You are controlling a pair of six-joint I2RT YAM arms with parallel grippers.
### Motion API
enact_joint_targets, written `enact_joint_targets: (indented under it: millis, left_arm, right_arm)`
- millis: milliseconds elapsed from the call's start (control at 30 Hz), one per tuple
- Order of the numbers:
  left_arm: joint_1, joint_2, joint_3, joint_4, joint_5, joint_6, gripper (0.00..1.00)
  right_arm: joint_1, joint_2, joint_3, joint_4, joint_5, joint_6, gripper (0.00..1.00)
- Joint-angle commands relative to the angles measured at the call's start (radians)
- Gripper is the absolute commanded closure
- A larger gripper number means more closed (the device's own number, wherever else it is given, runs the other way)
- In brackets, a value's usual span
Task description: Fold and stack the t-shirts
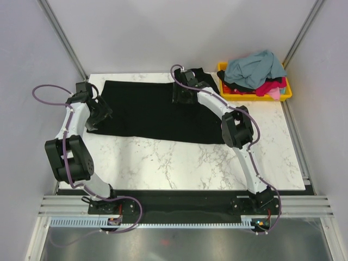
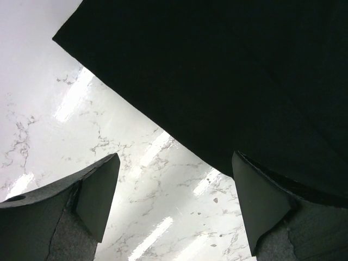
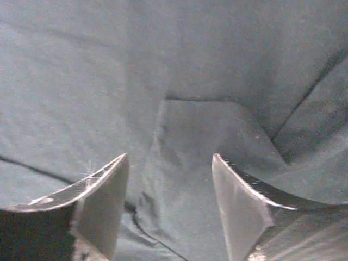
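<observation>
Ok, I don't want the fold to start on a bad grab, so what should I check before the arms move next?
1. Black t-shirt spread on the table: ok, mostly flat.
2. Left gripper open: ok. The shirt's edge runs between its fingers.
3. Right gripper open: ok. A cloth flap lies below the gap and nothing is pinched.
4. Cloth gripped on both sides: not ok, neither gripper holds it yet.
5. Other shirts out of the way: ok, they are piled in the yellow bin.
6. Fingers low enough to catch one layer only: cannot tell.
</observation>
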Motion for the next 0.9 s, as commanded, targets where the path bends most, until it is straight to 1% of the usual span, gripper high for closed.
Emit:
enact_joint_targets:
  millis: [0, 33, 67, 100, 133, 167, 200, 233, 267, 300, 333, 367, 433, 467, 533, 567, 633, 733, 867]
  left_arm:
    - [0.0, -0.039, -0.009, 0.023, -0.007, 0.037, 0.08]
    - [0.0, -0.043, -0.01, 0.023, -0.024, 0.038, 0.08]
    - [0.0, -0.047, -0.014, 0.021, -0.037, 0.038, 0.08]
    - [0.0, -0.062, -0.017, 0.021, -0.05, 0.034, 0.07]
    - [0.006, -0.069, -0.018, 0.024, -0.063, 0.028, 0.06]
    - [0.014, -0.076, -0.017, 0.026, -0.067, 0.024, 0.05]
    - [0.028, -0.081, -0.018, 0.026, -0.051, 0.012, 0.05]
    - [0.072, -0.085, -0.02, 0.032, 0.025, 0.006, 0.05]
    - [0.1, -0.087, -0.036, 0.051, 0.072, -0.002, 0.05]
    - [0.13, -0.086, -0.049, 0.064, 0.124, -0.011, 0.06]
    - [0.182, -0.084, -0.064, 0.073, 0.164, -0.026, 0.07]
    - [0.202, -0.082, -0.093, 0.097, 0.205, -0.031, 0.08]
    - [0.25, -0.081, -0.121, 0.114, 0.226, -0.052, 0.08]
    - [0.265, -0.073, -0.147, 0.124, 0.236, -0.061, 0.08]
    - [0.317, -0.052, -0.168, 0.153, 0.288, -0.095, 0.09]
    - [0.333, -0.021, -0.179, 0.164, 0.302, -0.106, 0.1]
    - [0.347, 0.005, -0.181, 0.176, 0.298, -0.123, 0.1]
    - [0.347, 0.033, -0.187, 0.199, 0.275, -0.15, 0.1]
    - [0.345, 0.078, -0.161, 0.217, 0.238, -0.18, 0.14]
  right_arm:
    - [-0.011, -0.02, -0.01, 0.032, 0.032, -0.006, 0.26]
    - [-0.014, -0.07, -0.029, 0.038, 0.063, -0.009, 0.26]
    - [-0.016, -0.105, -0.093, 0.059, 0.081, -0.016, 0.25]
    - [-0.025, -0.145, -0.135, 0.073, 0.099, -0.019, 0.22]
    - [-0.03, -0.235, -0.18, 0.087, 0.15, -0.022, 0.21]
    - [-0.036, -0.285, -0.282, 0.11, 0.169, -0.026, 0.19]
    - [-0.046, -0.338, -0.339, 0.125, 0.19, -0.026, 0.16]
    - [-0.056, -0.453, -0.4, 0.141, 0.205, -0.021, 0.13]
    - [-0.063, -0.513, -0.534, 0.177, 0.21, -0.01, 0.12]
    - [-0.079, -0.57, -0.603, 0.197, 0.204, 0.013, 0.09]
    - [-0.082, -0.68, -0.669, 0.211, 0.207, 0.023, 0.04]
    - [-0.083, -0.728, -0.789, 0.228, 0.193, 0.037, 0.03]
    - [-0.083, -0.849, -0.905, 0.234, 0.164, 0.086, 0.03]
    - [-0.085, -0.88, -1.016, 0.242, 0.146, 0.106, 0.03]
    - [-0.09, -0.961, -1.126, 0.253, 0.103, 0.167, 0.03]
    - [-0.102, -0.984, -1.23, 0.283, 0.088, 0.181, 0.04]
    - [-0.122, -1.033, -1.357, 0.344, 0.028, 0.211, 0.04]
    - [-0.16, -1.029, -1.433, 0.384, -0.012, 0.203, 0.04]
    - [-0.209, -0.988, -1.479, 0.46, -0.054, 0.195, 0.06]
